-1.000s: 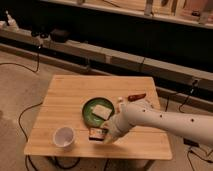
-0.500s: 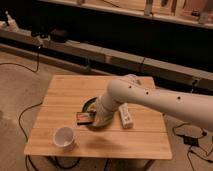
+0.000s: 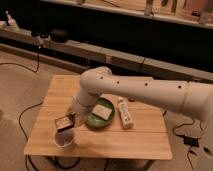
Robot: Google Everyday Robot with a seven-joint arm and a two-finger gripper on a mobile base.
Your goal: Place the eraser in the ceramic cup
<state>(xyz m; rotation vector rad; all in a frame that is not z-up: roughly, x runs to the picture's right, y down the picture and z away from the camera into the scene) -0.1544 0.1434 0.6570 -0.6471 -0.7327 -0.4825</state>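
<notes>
Eraser (image 3: pixel 63 122): dark flat block with a pale mark on top, hanging right above the cup's far rim, clear of the surface.
End effector (image 3: pixel 71 120): tucked at the eraser's right edge; it looks clamped on the block, though the fingers themselves are hard to make out under the forearm, so take that as a reading and not a certainty.
Why held there: the block sits level and over the mouth, which suits a straight drop; I'd judge the carry to the cup is still the step in hand.
Ceramic cup (image 3: pixel 65 140): small, white, upright, near the front left corner of the surface (image 3: pixel 145 142), mouth open and apparently with nothing in it.
Fit: the eraser looks about as long as the cup is wide, so it may catch on the rim unless it tips in end first.
Green plate (image 3: pixel 93 120): just right of the cup, carrying a pale flat slab (image 3: pixel 103 110); close, but not under the eraser.
White oblong box (image 3: pixel 124 113): right of the plate, well out of the way.
Arm (image 3: pixel 145 92): big white forearm reaching in from the right, crossing above plate and box, hiding part of the plate.
</notes>
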